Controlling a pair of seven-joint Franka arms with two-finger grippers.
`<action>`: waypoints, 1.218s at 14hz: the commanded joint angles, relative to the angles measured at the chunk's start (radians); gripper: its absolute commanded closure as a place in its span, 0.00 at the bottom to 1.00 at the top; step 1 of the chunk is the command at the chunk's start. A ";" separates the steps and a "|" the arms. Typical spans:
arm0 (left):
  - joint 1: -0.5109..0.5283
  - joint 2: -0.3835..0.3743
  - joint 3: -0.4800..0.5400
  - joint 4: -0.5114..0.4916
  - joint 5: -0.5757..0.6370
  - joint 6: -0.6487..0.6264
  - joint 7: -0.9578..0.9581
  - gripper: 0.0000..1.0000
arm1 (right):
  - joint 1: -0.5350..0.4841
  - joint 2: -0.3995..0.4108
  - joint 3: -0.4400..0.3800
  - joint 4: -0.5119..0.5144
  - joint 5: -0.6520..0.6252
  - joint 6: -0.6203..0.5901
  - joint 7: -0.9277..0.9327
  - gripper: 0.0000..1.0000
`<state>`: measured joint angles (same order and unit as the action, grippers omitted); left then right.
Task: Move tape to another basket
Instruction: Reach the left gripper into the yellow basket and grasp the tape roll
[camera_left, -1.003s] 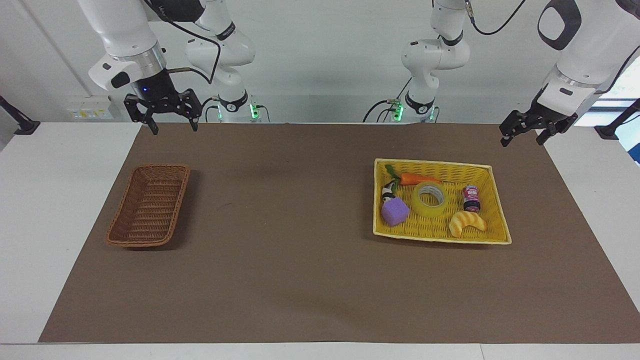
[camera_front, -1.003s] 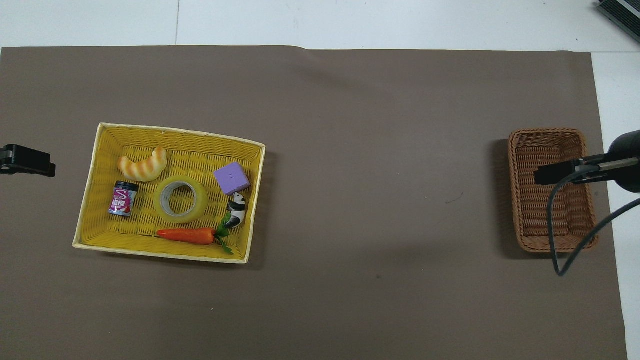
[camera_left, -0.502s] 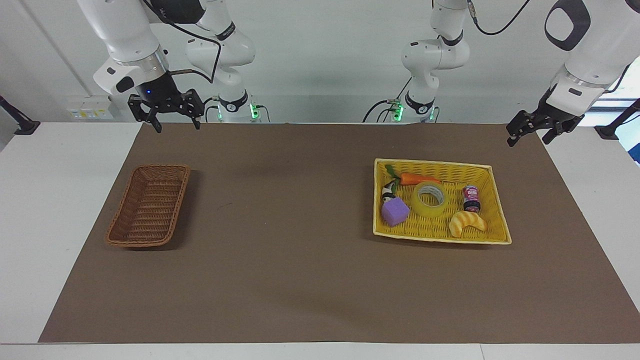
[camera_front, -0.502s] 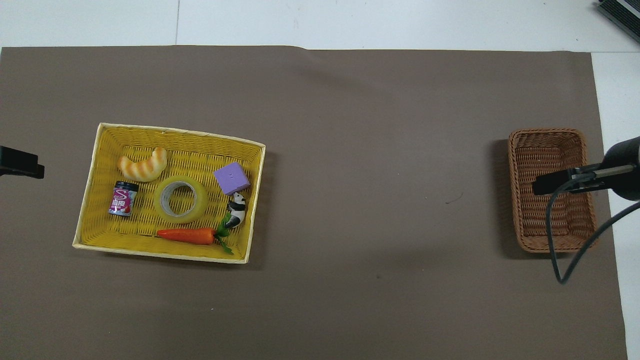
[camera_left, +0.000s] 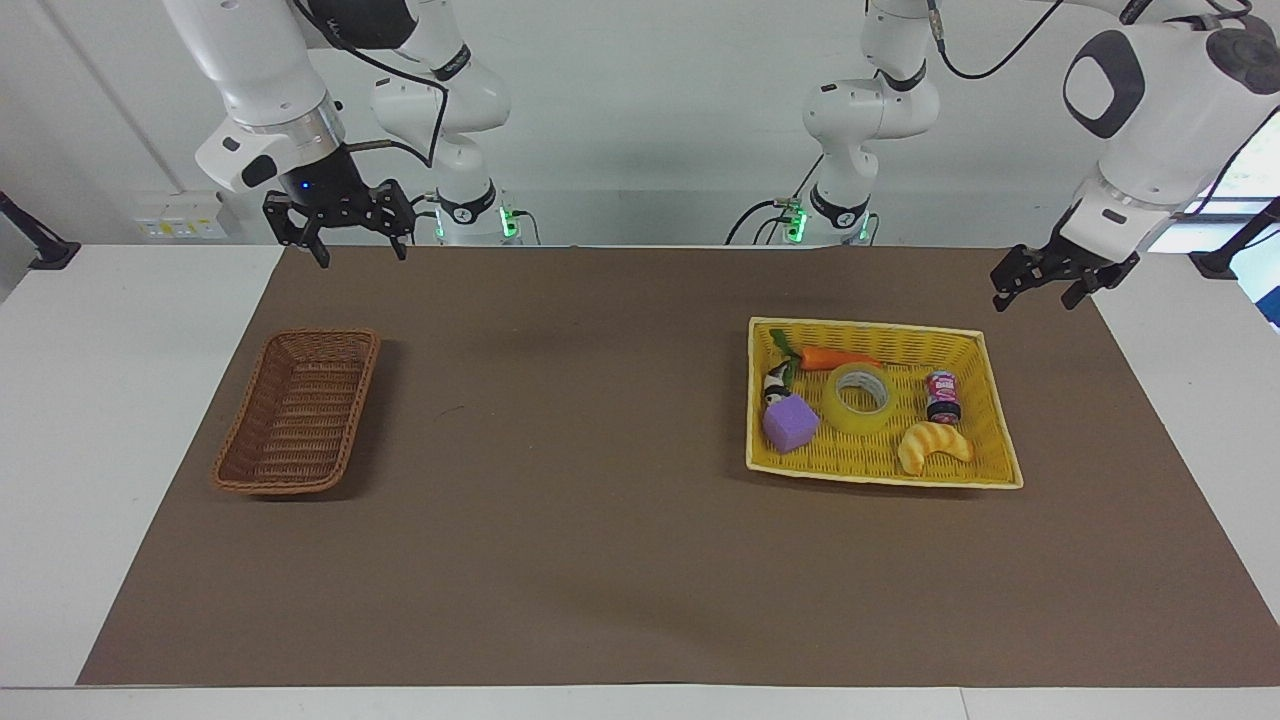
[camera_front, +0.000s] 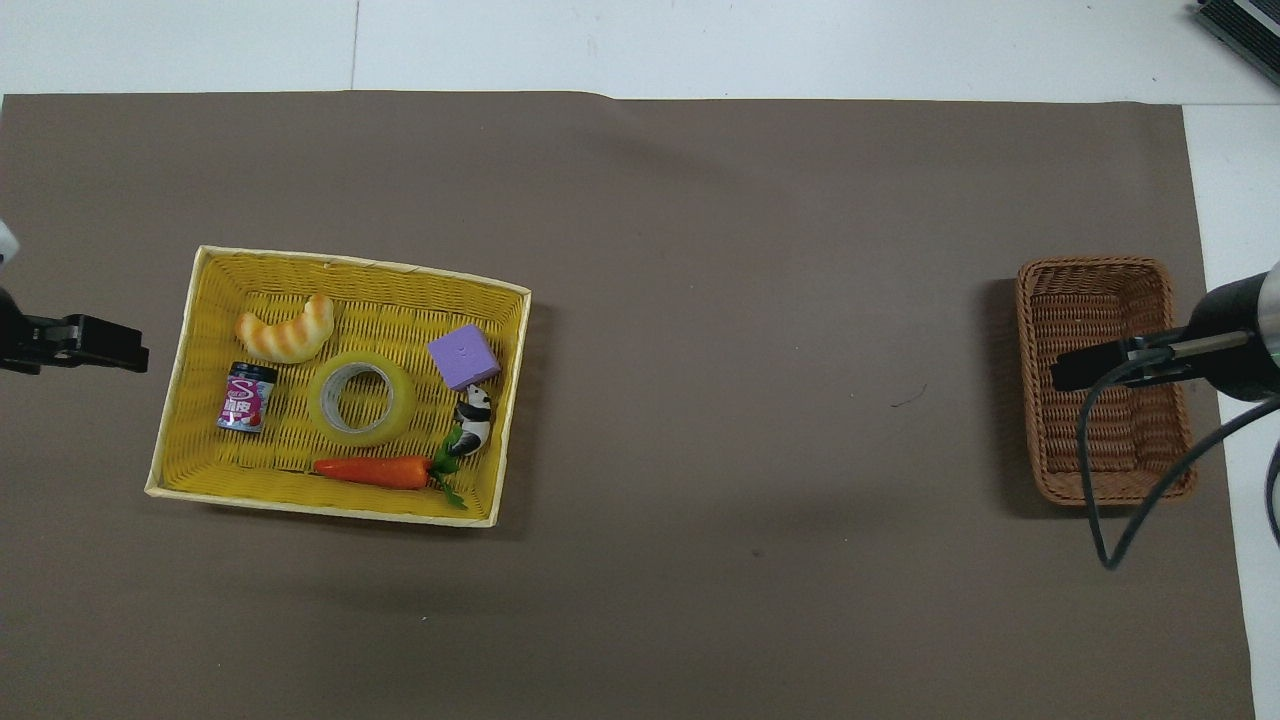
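Since a second ago the left gripper has drifted from the table's edge toward the yellow basket and now hangs in the air over the brown mat just beside that basket's end, fingers spread and holding nothing; the right gripper, also spread and empty, has shifted only slightly and hovers high up by the brown wicker basket. Two baskets stand on the mat, well apart. One roll of tape lies flat in the middle of the yellow basket, among one carrot, one panda figure, one purple cube, one small can and one croissant. At the right arm's end, the brown wicker basket holds nothing.
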<state>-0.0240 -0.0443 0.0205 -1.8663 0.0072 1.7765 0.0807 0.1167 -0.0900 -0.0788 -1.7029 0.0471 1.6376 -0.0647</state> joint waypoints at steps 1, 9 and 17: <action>-0.030 -0.052 0.009 -0.126 -0.003 0.095 0.002 0.00 | 0.001 -0.005 0.001 -0.023 0.025 0.051 0.022 0.00; -0.091 0.027 0.009 -0.361 -0.090 0.446 -0.154 0.00 | 0.003 -0.014 0.001 -0.043 0.025 0.053 0.020 0.00; -0.100 0.109 0.010 -0.398 -0.177 0.552 -0.206 0.15 | 0.004 -0.014 0.001 -0.046 0.025 0.054 0.020 0.00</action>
<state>-0.1123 0.0470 0.0222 -2.2498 -0.1446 2.2852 -0.0971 0.1206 -0.0887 -0.0787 -1.7247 0.0575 1.6698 -0.0645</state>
